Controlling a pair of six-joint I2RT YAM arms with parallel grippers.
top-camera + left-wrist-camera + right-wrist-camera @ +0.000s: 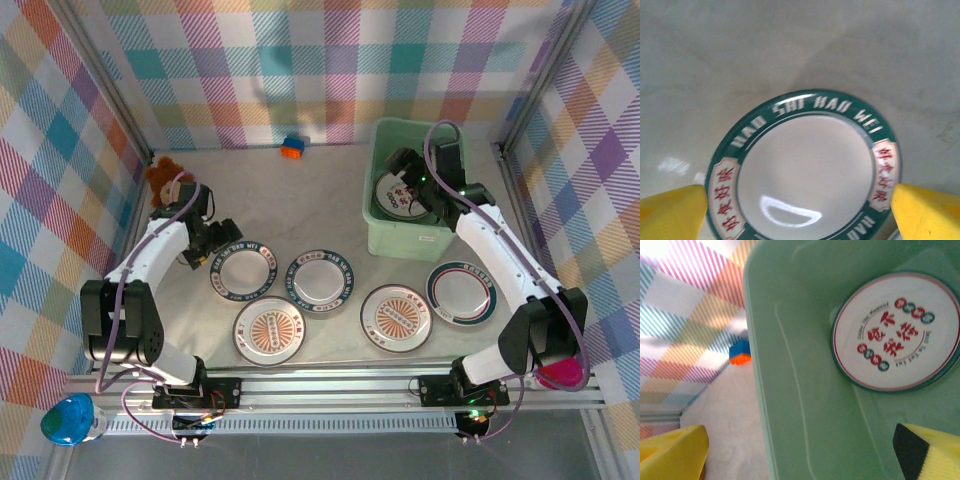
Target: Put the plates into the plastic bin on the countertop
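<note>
Left gripper [800, 211] spread wide over round white teal-rimmed plate [805, 165] near beige countertop's [330, 190] left edge, right gripper [800, 452] spread above pale mint-green plastic bin [800, 365], far right corner, red-lettered plate [896, 332] inside

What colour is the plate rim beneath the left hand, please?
Dark green, on the plate; left wrist view.

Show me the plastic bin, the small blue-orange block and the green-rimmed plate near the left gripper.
plastic bin [405, 243]: top view, near wall.
blue-orange block [292, 148]: top view, top face.
green-rimmed plate [805, 170]: left wrist view, white centre.
</note>
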